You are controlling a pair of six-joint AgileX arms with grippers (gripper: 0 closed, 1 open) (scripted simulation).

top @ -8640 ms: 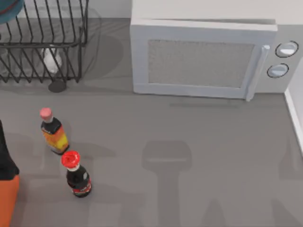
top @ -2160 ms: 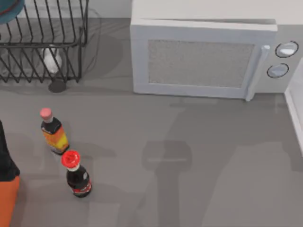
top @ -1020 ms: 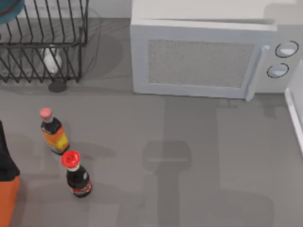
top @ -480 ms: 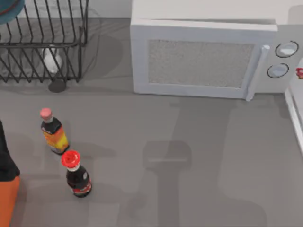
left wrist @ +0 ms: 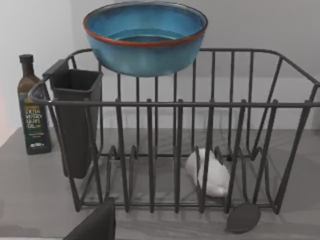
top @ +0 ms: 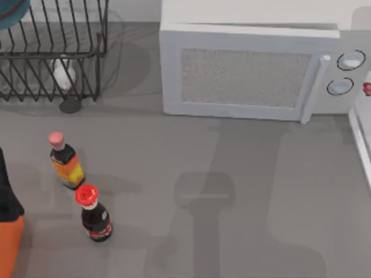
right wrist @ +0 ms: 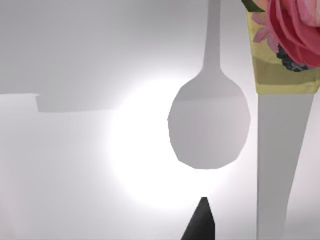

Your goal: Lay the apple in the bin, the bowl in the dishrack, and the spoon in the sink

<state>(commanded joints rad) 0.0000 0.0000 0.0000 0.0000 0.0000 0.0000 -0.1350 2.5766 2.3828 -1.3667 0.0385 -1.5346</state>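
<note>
While the bowl (left wrist: 145, 37) was seen resting on the dishrack (left wrist: 210, 105), neither claw's grip could be told.

The teal-blue bowl was carried upright on the top bars at the back of the dishrack, above its dark cutlery cup (left wrist: 75, 117). A white lump (left wrist: 207, 172) was lodged between the tines inside the dishrack, and an olive-oil bottle (left wrist: 32, 115) was stood just beside it on the bench (top: 232, 191). A tip of the left claw (left wrist: 95, 227) was seen low in front of the dishrack. The orange bin (top: 8, 246) was set well apart from the dishrack at the bench's left edge, with two bottles (top: 93, 214) between them. The pale spoon (right wrist: 209, 122) was seen over a white surface just ahead of the right claw (right wrist: 200, 225); contact could not be told.
</note>
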